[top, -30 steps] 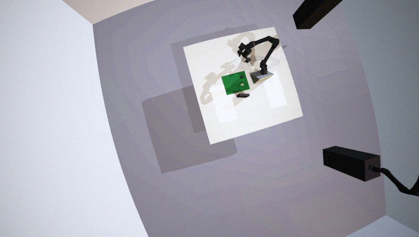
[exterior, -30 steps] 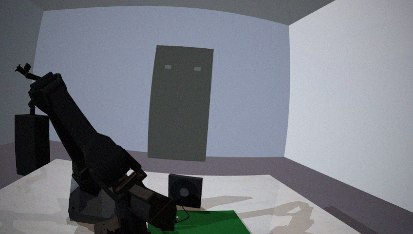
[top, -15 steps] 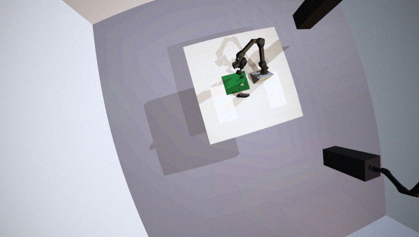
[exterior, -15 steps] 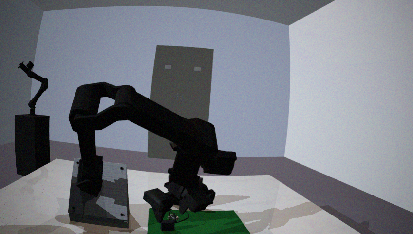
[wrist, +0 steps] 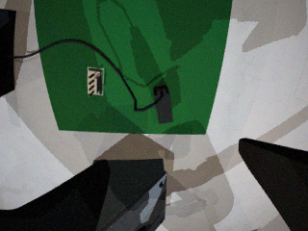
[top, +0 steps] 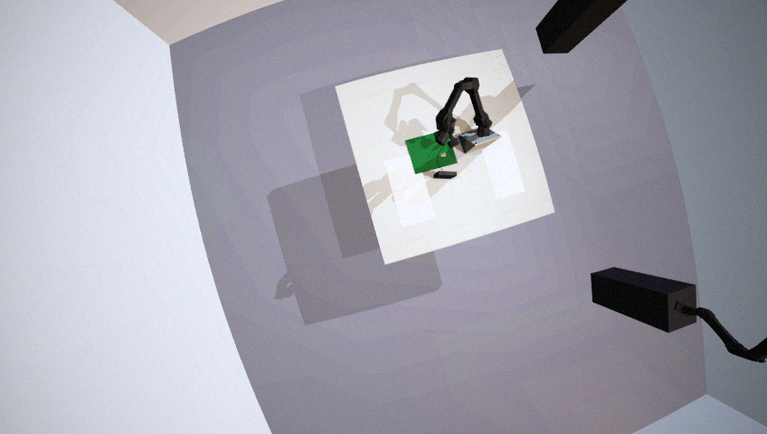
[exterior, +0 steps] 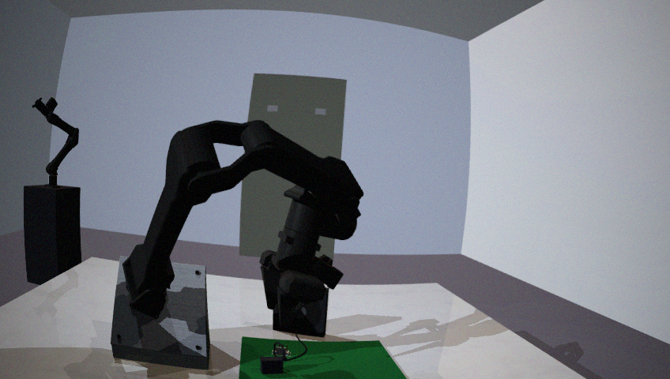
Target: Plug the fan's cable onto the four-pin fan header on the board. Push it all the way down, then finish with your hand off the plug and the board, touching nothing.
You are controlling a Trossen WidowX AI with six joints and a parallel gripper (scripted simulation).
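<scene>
A green board lies flat on the white table. The pale four-pin header stands on it with nothing on it. The small black plug lies on the board apart from the header, with its thin cable running to the black fan beside the board's edge. My gripper is open and empty. It points down, above the board's edge nearest the arm's base, and touches nothing.
The arm's grey base plate sits on the table beside the board. Black pedestals with camera arms stand off the table. Another black block is at the top right.
</scene>
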